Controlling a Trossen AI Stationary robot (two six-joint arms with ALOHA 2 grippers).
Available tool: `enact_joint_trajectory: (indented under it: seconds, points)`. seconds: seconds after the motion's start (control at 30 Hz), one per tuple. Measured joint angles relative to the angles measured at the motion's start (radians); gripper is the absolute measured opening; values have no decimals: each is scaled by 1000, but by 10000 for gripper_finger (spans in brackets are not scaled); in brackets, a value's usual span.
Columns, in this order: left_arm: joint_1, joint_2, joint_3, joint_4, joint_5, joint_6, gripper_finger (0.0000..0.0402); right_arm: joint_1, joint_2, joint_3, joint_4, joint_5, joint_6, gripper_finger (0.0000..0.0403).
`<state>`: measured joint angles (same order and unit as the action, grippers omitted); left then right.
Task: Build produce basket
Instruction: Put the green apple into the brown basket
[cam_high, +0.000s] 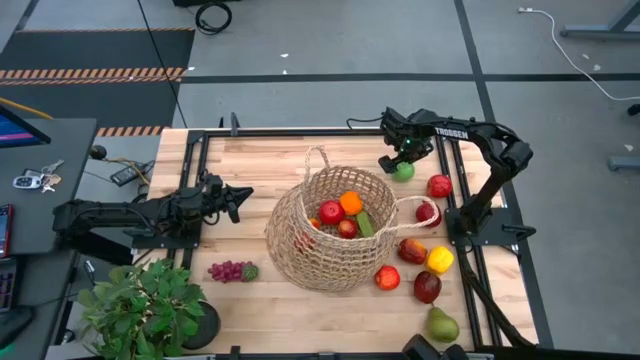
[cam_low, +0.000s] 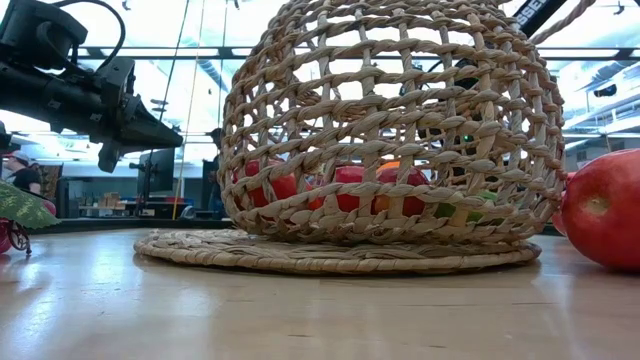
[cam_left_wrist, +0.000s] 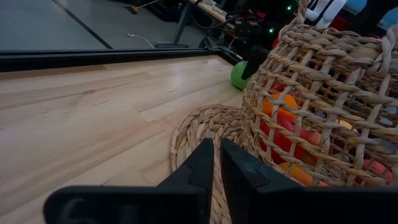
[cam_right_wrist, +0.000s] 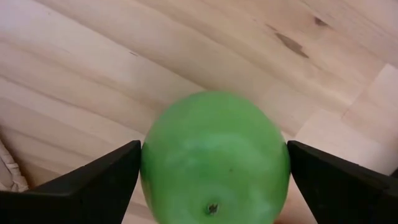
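**Green apple straddled but not secured, close to basket wall**

Basket (cam_high: 335, 235) stands near the middle of the table (cam_high: 250, 160) and serves as the reference for all positions below. It already holds several pieces: red apples, an orange and a green item show through the weave.

Right gripper (cam_right_wrist: 211, 168) sits just beyond the basket's far-right rim, over the green apple (cam_high: 403, 171). The fingers are spread wide, one on each side of the apple, with no gap visible on either side. No squeeze is evident. The apple rests on the wood.

Left gripper (cam_left_wrist: 213, 165) waits on the basket's left side, its fingers nearly together and holding nothing, pointed at the basket's flat woven base.

Remaining produce lies to the right of the basket: red apples, a yellow pepper (cam_high: 439, 259), a dark red piece and a pear (cam_high: 442, 325). Purple grapes (cam_high: 229, 270) lie to the basket's lower left, beside a potted plant (cam_high: 145, 305).

Risks, as judged from this position:
- The apple is round and smooth. An off-centre close is likely to push it out and roll it toward the table's far edge or against the basket.
- A shallow hold above the apple's widest part may slip during lifting.
- The basket wall and looped handle (cam_high: 316, 160) are close by. A low carry could snag the weave and shift or tip the basket.
- A high release could bounce the apple off fruit already inside.
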<state>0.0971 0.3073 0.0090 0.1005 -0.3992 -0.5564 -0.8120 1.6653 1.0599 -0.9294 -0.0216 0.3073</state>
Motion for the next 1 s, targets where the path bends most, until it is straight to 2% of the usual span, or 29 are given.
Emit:
enact_joint_trajectory:
  seconds: [0.33, 0.6, 0.83, 1.0]
  points:
    - [0, 0, 0, 0, 0, 0, 40, 0, 2, -2, 17, 5, -41, 398]
    - [0, 0, 0, 0, 0, 0, 33, 1, 6, 20, 13, -2, -59, 372]
    - [0, 0, 0, 0, 0, 0, 38, 0, 6, 76, -27, -4, -83, 369]
    - [0, 0, 0, 0, 0, 0, 40, 0, 3, 161, -83, -64, -109, 369]
